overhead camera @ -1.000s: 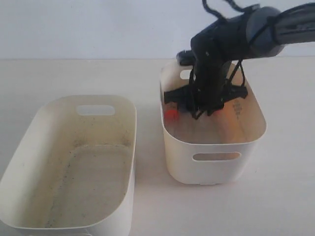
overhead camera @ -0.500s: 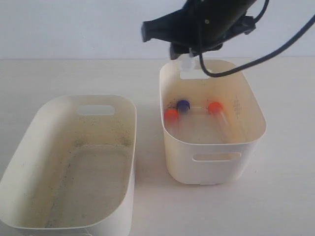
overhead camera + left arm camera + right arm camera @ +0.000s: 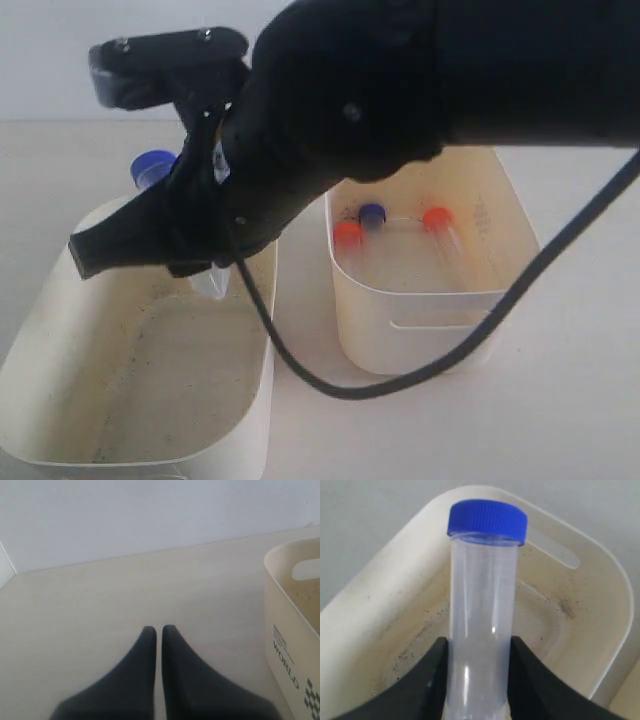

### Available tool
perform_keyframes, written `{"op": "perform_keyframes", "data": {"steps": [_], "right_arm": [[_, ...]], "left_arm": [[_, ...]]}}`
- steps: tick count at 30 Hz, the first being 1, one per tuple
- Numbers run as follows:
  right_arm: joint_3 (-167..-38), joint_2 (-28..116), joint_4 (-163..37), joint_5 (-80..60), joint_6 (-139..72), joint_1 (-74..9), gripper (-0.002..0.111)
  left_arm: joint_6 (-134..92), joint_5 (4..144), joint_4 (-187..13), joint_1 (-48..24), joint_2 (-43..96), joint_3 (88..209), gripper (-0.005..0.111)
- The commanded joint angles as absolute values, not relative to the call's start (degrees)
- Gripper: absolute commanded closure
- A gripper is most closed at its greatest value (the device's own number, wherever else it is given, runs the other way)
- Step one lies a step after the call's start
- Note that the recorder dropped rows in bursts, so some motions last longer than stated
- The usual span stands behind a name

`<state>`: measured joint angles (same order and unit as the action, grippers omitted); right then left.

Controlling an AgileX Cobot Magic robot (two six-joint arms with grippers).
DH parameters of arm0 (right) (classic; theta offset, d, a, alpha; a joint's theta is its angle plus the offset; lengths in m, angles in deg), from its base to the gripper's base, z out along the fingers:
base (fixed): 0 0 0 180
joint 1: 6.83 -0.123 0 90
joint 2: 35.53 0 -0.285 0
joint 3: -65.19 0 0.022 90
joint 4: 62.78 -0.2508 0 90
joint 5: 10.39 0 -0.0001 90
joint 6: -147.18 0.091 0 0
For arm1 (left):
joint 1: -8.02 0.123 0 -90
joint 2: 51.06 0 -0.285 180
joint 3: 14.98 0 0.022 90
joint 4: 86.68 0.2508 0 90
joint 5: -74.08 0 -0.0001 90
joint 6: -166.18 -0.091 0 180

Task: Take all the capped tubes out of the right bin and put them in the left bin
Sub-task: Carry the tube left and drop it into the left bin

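Observation:
My right gripper (image 3: 188, 228) has reached across the middle and hangs over the left bin (image 3: 40, 335), the speckled tub. It is shut on a clear blue-capped tube (image 3: 152, 164), held tilted with the cap up and the tip (image 3: 212, 285) low. In the right wrist view the fingers clamp the blue-capped tube (image 3: 481, 600) from both sides at my right gripper (image 3: 479, 645), above the left bin's grimy wall (image 3: 395, 620). The right bin (image 3: 430, 335) holds two orange-capped tubes (image 3: 347, 234) (image 3: 436, 218) and a blue-capped one (image 3: 372, 212). My left gripper (image 3: 159, 628) is shut on nothing.
The black right arm (image 3: 400, 80) covers the right bin's back edge, and its cable loops across the bin's front. In the left wrist view the left bin's outer wall (image 3: 290, 630), printed with "WORLD", stands beside the left gripper on the pale table (image 3: 100, 590).
The right arm rose out of the right bin with a blue-capped tube and swung left across the gap to above the left bin. Three tubes stay in the right bin.

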<state>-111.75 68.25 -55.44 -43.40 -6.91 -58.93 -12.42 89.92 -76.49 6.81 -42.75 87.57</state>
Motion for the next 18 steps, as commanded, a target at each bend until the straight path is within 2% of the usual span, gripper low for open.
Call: {"op": "perform_keyframes", "data": {"steps": [1,2,3,4,6,12,13,18], "right_arm": [[-111.6,70.2,-55.8,-42.4,-7.9,-59.4,0.052],[-111.6,70.7,-55.8,-42.4,-7.9,-59.4,0.041],[-111.6,70.8,-55.7,-42.4,-7.9,-59.4,0.035],[-111.6,70.8,-54.9,-42.2,-7.9,-59.4,0.034],[-111.7,70.4,-52.3,-42.1,-7.9,-59.3,0.045],[-116.0,68.0,-37.7,-49.4,-4.5,-55.8,0.104],[-116.5,67.8,-36.2,-50.6,-2.3,-54.1,0.108],[-116.9,68.0,-35.2,-51.4,3.6,-44.2,0.106]], "left_arm": [[-11.8,89.0,-76.6,6.9,-42.7,87.8,0.102],[-11.8,89.0,-76.6,6.9,-42.7,87.8,0.102],[-11.8,89.0,-76.6,6.9,-42.7,87.8,0.102],[-11.8,89.0,-76.6,6.9,-42.7,87.8,0.102],[-11.8,89.0,-76.6,6.9,-42.7,87.8,0.102],[-11.8,89.0,-76.6,6.9,-42.7,87.8,0.102],[-11.8,89.0,-76.6,6.9,-42.7,87.8,0.102],[-11.8,89.0,-76.6,6.9,-42.7,87.8,0.102]]}}
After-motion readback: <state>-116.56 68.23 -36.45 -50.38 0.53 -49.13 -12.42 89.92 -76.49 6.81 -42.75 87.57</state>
